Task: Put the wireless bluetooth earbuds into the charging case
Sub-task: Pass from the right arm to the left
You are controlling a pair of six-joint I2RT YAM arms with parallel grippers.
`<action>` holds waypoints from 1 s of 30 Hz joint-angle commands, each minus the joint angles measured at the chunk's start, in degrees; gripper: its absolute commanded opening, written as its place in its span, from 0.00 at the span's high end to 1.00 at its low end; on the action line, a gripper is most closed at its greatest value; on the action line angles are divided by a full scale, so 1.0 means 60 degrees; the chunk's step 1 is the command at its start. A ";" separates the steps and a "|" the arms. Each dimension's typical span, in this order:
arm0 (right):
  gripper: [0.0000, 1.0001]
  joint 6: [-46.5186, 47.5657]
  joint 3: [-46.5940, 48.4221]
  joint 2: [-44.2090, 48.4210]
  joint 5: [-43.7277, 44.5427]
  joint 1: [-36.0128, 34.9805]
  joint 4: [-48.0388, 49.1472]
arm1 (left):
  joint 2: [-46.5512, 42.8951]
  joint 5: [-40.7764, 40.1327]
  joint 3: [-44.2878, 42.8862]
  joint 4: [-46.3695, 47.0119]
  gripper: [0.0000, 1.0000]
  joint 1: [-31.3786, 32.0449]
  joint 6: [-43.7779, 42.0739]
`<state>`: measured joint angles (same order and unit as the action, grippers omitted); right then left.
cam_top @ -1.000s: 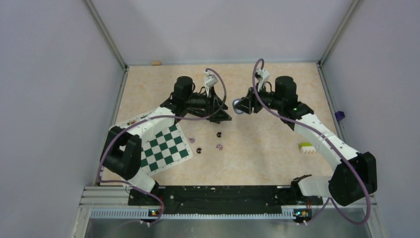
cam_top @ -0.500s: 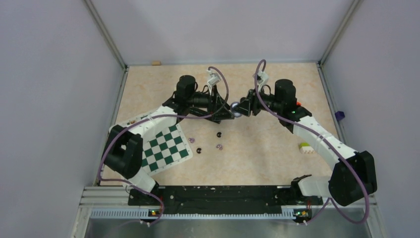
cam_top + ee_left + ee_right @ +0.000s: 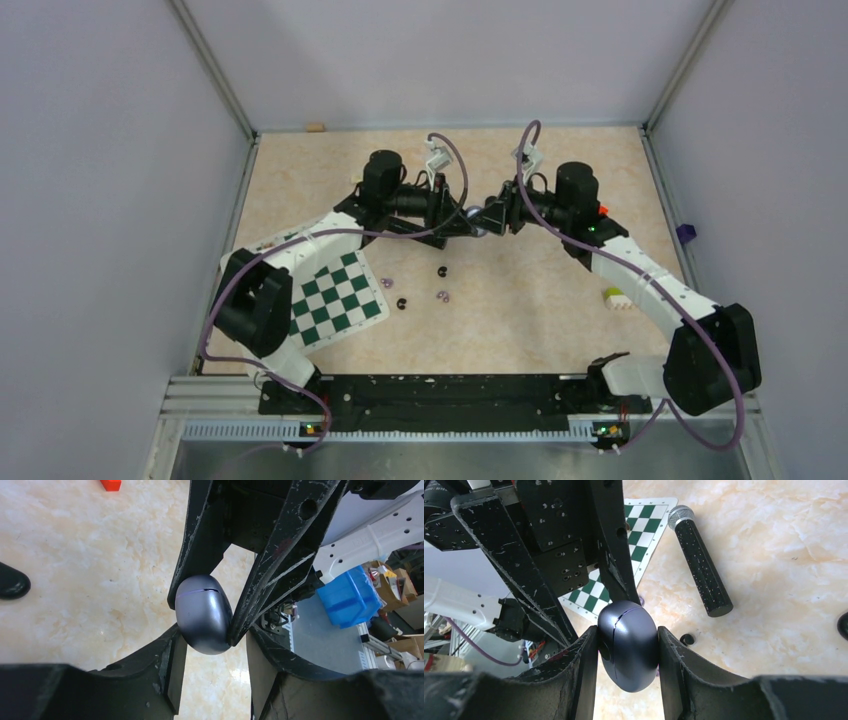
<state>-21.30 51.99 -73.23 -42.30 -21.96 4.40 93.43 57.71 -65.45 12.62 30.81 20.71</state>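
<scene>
The charging case (image 3: 474,222), a dark grey egg shape with its lid shut, hangs above the table between both arms. My right gripper (image 3: 628,635) is shut on the charging case (image 3: 629,645), one finger on each flat side. My left gripper (image 3: 214,636) faces it from the other side. Its left finger presses the charging case (image 3: 202,612) and its other finger sits against the right gripper's fingertip. Two pale purple earbuds (image 3: 386,283) (image 3: 443,295) and two black earbuds (image 3: 442,271) (image 3: 402,303) lie loose on the table below. One black earbud (image 3: 686,639) shows in the right wrist view.
A green and white chessboard mat (image 3: 335,295) lies at the left. A black microphone (image 3: 699,560) rests beside it. A red block (image 3: 111,484) sits at the back, a yellow and white block (image 3: 620,298) at the right, and a small cream piece (image 3: 315,127) by the back wall.
The right arm carried the case leftwards to the left gripper. The left arm reached towards it and its jaws narrowed from wide open onto the case.
</scene>
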 commanded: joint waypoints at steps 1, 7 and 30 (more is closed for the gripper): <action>0.82 -0.0163 -0.0080 0.0343 -0.0334 0.0050 0.0656 | -0.0011 -0.0039 -0.0420 0.0235 0.54 0.0022 0.0121; 0.82 -0.0164 -0.0139 0.0436 -0.0267 0.0040 0.0723 | 0.0012 -0.0084 -0.0429 0.0264 0.66 0.0028 0.0249; 0.81 -0.0570 -0.0875 0.0964 0.0775 -0.0186 0.1796 | 0.0229 -0.0537 -0.0219 0.1201 0.44 0.0023 0.1589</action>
<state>-23.42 47.20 -68.71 -37.58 -21.80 11.18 94.30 55.83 -65.89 15.49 31.07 29.06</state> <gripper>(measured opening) 0.413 0.580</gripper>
